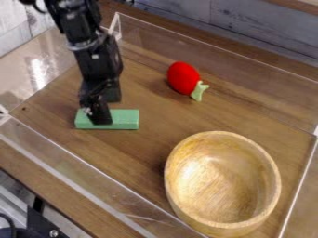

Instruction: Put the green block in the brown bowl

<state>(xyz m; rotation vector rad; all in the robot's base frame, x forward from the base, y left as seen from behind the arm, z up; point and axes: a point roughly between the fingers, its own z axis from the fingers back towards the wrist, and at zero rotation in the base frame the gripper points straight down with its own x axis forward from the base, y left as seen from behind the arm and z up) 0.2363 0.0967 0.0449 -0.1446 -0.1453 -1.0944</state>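
The green block [114, 119], a flat bar, lies on the wooden surface at the left. My gripper [95, 112] hangs from the black arm [89, 51] and reaches down over the block's left end. Its dark fingers stand open, their tips at the block; I cannot tell whether they touch it. The brown bowl [224, 138] sits at the lower right with nothing in it, well apart from the block and the gripper.
A red rounded object [184, 75] with a pale green tip lies behind the bowl, right of the arm. Clear plastic walls [74, 165] ring the wooden work surface along the front and the sides.
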